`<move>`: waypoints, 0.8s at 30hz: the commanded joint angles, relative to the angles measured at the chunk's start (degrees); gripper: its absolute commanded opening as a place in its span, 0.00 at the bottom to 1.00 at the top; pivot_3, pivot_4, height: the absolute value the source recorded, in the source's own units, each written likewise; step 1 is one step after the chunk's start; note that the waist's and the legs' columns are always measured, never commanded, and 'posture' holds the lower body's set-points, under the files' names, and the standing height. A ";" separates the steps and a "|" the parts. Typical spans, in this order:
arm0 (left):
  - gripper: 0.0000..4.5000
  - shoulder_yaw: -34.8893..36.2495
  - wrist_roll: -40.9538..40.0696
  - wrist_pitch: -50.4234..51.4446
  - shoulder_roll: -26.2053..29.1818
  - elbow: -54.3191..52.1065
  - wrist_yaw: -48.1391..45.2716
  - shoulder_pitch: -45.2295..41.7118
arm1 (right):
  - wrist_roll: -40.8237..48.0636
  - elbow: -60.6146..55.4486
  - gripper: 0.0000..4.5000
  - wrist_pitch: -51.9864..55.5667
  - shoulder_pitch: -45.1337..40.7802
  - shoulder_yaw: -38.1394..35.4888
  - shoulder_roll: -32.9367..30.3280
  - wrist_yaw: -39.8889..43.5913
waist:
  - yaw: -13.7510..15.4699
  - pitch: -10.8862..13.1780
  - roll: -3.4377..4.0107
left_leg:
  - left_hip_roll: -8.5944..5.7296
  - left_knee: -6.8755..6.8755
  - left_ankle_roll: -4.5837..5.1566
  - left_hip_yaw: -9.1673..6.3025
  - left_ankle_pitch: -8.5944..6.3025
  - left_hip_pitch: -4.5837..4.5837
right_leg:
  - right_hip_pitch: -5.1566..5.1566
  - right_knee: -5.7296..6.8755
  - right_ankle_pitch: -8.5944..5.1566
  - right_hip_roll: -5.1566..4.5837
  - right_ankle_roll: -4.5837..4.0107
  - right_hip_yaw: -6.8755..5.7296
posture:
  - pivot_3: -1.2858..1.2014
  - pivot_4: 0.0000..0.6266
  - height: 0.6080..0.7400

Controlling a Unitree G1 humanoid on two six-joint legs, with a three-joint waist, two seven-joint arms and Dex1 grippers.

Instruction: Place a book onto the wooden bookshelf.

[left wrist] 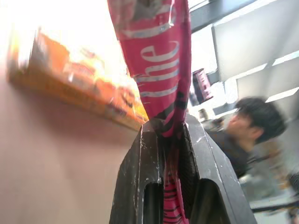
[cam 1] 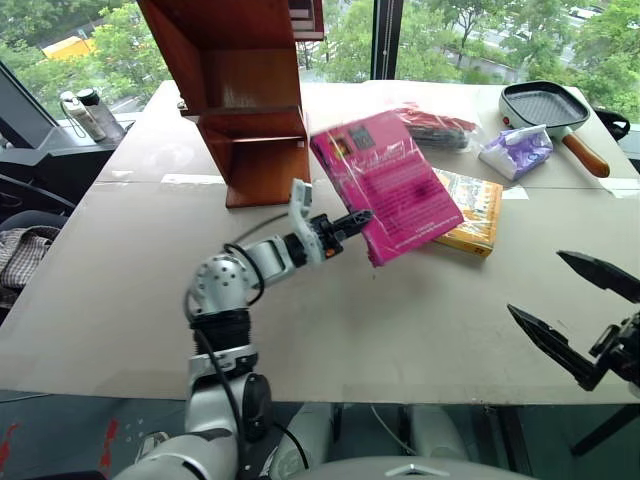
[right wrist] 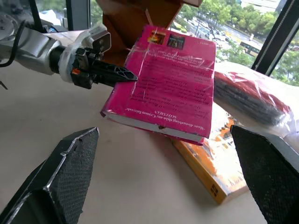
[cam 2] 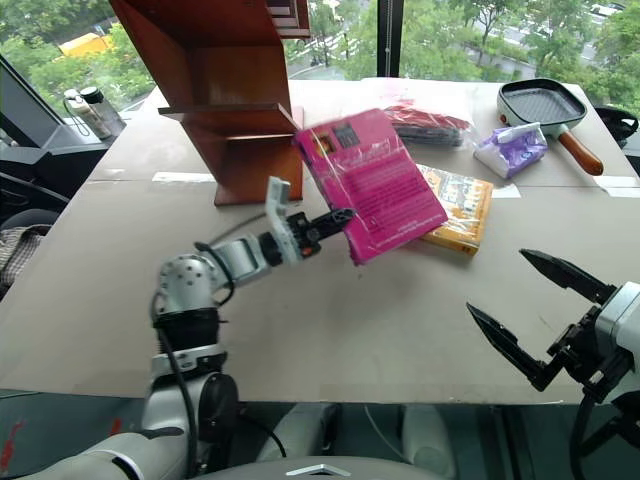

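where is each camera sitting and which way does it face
Left eye, right eye: on the head, looking forward and down over the table; left arm holds the pink book up near the bookshelf, right gripper open low at the right.
Left wrist: along the left gripper, shut on the book's edge; a person sits behind.
Right wrist: between its own wide-open fingers, facing the book and left gripper.
Shared: the book and the orange book show in all views.
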 commanded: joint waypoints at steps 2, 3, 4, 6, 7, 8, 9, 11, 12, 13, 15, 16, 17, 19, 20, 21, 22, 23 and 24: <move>0.01 -13.43 13.94 -15.32 11.00 -12.04 -12.55 -3.39 | 7.51 -0.06 1.00 1.25 -5.42 0.85 -2.55 -5.35 | 0.69 -0.01 0.03 | -0.04 0.00 0.00 0.00 0.00 0.02 | 0.03 -0.01 0.00 -0.01 0.00 0.01 | 0.52 0.24 1.00; 0.01 -17.61 22.08 -24.32 14.54 -12.59 -14.95 -5.00 | 9.31 0.13 1.00 1.55 -6.95 0.88 -3.34 -6.81 | 0.87 0.00 0.02 | -0.07 -0.03 0.01 0.01 0.00 0.00 | 0.01 -0.04 0.00 -0.02 -0.01 0.00 | 0.52 0.24 1.00; 0.01 -20.38 27.77 -30.95 16.90 -12.55 -16.58 -6.04 | 10.55 0.21 1.00 1.85 -8.03 1.00 -3.98 -7.99 | 0.92 0.01 0.03 | -0.07 -0.06 0.01 0.05 0.00 0.01 | 0.01 -0.05 0.00 -0.01 -0.01 0.00 | 0.52 0.24 1.00; 0.01 -23.62 37.86 -42.44 20.12 -9.91 -16.79 -9.42 | 12.07 0.34 1.00 2.76 -10.04 0.96 -5.34 -10.90 | 0.97 0.02 0.03 | -0.08 -0.09 0.01 0.20 -0.01 -0.03 | 0.00 -0.08 0.00 -0.02 -0.03 -0.02 | 0.52 0.24 1.00; 0.01 -24.21 41.00 -46.36 21.06 -8.36 -16.82 -10.76 | 12.38 0.34 1.00 3.04 -10.93 1.06 -5.92 -12.03 | 0.96 0.02 0.03 | -0.06 -0.09 0.03 0.19 -0.01 -0.05 | -0.01 -0.10 0.00 -0.02 -0.04 -0.04 | 0.52 0.24 1.00; 0.01 -24.05 43.41 -49.87 21.63 -6.47 -16.81 -12.54 | 12.29 0.57 1.00 3.85 -12.27 1.62 -6.82 -13.98 | 0.94 0.02 0.03 | -0.04 -0.11 0.04 0.19 -0.02 -0.08 | -0.01 -0.15 0.00 -0.02 -0.04 -0.04 | 0.52 0.24 1.00; 0.01 -24.52 47.25 -53.72 23.05 -4.56 -16.62 -14.66 | 12.37 1.02 1.00 4.35 -14.07 2.24 -7.71 -15.65 | 0.92 0.02 0.03 | 0.01 -0.12 0.06 0.17 -0.03 -0.11 | -0.02 -0.18 0.00 -0.03 -0.04 -0.04 | 0.52 0.24 1.00; 0.01 -25.51 55.29 -62.48 25.78 -1.58 -15.77 -18.14 | 15.21 2.37 1.00 5.83 -17.88 3.69 -9.91 -18.95 | 0.62 0.04 0.02 | 0.02 -0.11 0.06 0.12 -0.03 -0.18 | -0.10 -0.23 0.00 -0.04 -0.03 -0.02 | 0.52 0.24 1.00; 0.01 -25.46 56.98 -64.37 26.49 -0.66 -16.02 -19.50 | 15.84 3.12 1.00 6.43 -20.01 4.53 -11.02 -20.03 | 0.41 0.05 0.03 | 0.03 -0.11 0.06 0.11 -0.03 -0.22 | -0.15 -0.22 0.00 -0.03 -0.03 0.00 | 0.52 0.24 1.00; 0.01 -25.15 58.34 -66.08 27.39 0.11 -16.61 -21.11 | 18.00 4.55 1.00 7.50 -22.71 5.44 -12.67 -21.60 | 0.28 0.06 0.03 | 0.01 -0.12 0.06 0.09 -0.03 -0.26 | -0.20 -0.22 0.00 -0.03 -0.02 0.01 | 0.52 0.24 1.00; 0.01 -24.50 59.86 -67.68 28.99 1.25 -18.65 -23.90 | 21.06 7.22 1.00 9.74 -26.73 6.62 -15.83 -23.17 | -0.03 0.08 0.01 | -0.01 -0.12 0.06 0.03 -0.02 -0.38 | -0.32 -0.22 0.01 -0.02 -0.02 -0.04 | 0.52 0.24 1.00; 0.01 -24.46 60.86 -67.81 30.34 1.87 -20.42 -25.61 | 21.89 8.41 1.00 10.62 -28.24 6.68 -17.46 -22.36 | -0.15 0.09 0.00 | 0.00 -0.08 0.05 0.01 -0.01 -0.54 | -0.45 -0.20 0.01 -0.02 -0.02 -0.08 | 0.52 0.24 1.00; 0.01 -24.43 61.47 -67.82 31.13 2.36 -21.70 -26.68 | 22.27 9.09 1.00 11.21 -29.18 6.66 -18.52 -21.70 | -0.19 0.11 -0.03 | 0.01 -0.07 0.05 0.00 -0.01 -0.64 | -0.49 -0.20 0.01 -0.02 -0.02 -0.14 | 0.52 0.24 1.00; 0.01 -24.62 62.95 -66.23 33.31 3.71 -25.14 -29.33 | 23.41 10.86 1.00 11.87 -31.32 6.58 -19.69 -21.22 | -0.36 0.14 -0.08 | -0.06 -0.07 0.05 0.03 -0.01 -0.74 | -0.51 -0.24 0.01 -0.02 -0.02 -0.29 | 0.52 0.24 1.00; 0.01 -24.45 63.27 -66.77 33.85 5.08 -25.91 -29.77 | 23.47 11.24 1.00 12.15 -32.94 7.99 -19.78 -22.06 | -0.52 0.14 -0.09 | -0.09 -0.07 0.05 0.04 -0.01 -0.76 | -0.50 -0.24 0.00 -0.02 -0.02 -0.32 | 0.52 0.24 1.00; 0.01 -24.95 65.42 -64.02 36.29 6.58 -28.47 -30.90 | 23.38 11.98 1.00 12.24 -33.81 8.09 -20.01 -21.07 | -0.70 0.15 -0.09 | -0.10 -0.07 0.05 0.04 -0.01 -0.76 | -0.50 -0.24 0.00 -0.02 -0.02 -0.33 | 0.52 0.24 1.00; 0.01 -25.25 66.97 -62.42 37.96 8.04 -30.20 -31.66 | 23.22 12.41 1.00 12.41 -34.82 8.59 -20.15 -20.59 | -0.88 0.21 -0.11 | -0.11 -0.06 0.06 0.06 -0.01 -0.76 | -0.50 -0.22 0.00 -0.03 -0.01 -0.32 | 0.52 0.24 1.00; 0.01 -25.51 68.65 -59.94 39.84 9.94 -32.24 -33.07 | 22.79 12.93 1.00 12.33 -35.99 9.02 -20.21 -20.07 | -1.19 0.22 -0.12 | -0.12 -0.07 0.07 0.06 -0.01 -0.75 | -0.50 -0.21 0.00 -0.02 -0.01 -0.32 | 0.52 0.24 1.00; 0.01 -25.66 69.77 -58.23 40.91 11.10 -33.64 -34.09 | 22.51 13.29 1.00 12.31 -36.75 9.20 -20.21 -19.69 | -1.54 0.26 -0.13 | -0.12 -0.05 0.08 0.10 -0.02 -0.71 | -0.50 -0.13 -0.01 -0.01 0.00 -0.29 | 0.52 0.24 1.00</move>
